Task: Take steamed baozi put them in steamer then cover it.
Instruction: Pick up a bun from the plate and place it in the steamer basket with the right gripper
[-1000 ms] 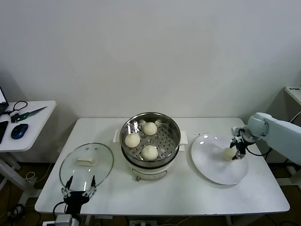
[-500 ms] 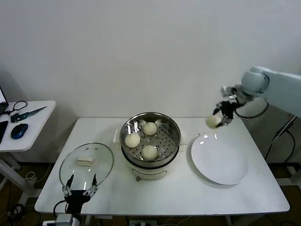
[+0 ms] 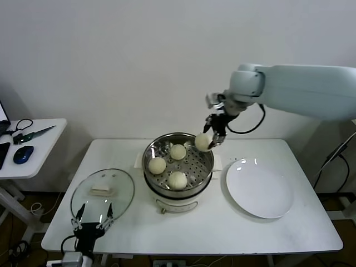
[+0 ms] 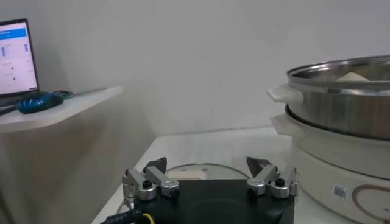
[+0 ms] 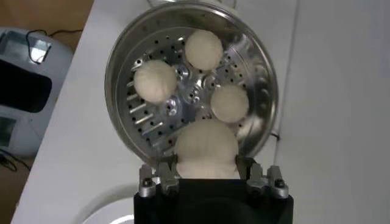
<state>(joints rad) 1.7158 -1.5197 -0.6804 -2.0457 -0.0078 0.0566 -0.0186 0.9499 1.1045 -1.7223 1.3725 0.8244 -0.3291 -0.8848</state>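
I now have the fourth baozi over the steamer's right rim, lifted off the now bare white plate; my right gripper clamps it. Three buns sit inside. My left gripper waits spread wide beside the glass lid.

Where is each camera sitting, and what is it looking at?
Head view: on the robot's head, looking forward and down at the table; both arms show, the right gripper over the steamer.
Left wrist view: on the left arm, low near the table's front edge, facing the steamer's side; the open left gripper shows.
Right wrist view: looks down into the steamer; the right gripper holds the fourth baozi.
All three share the steamer.
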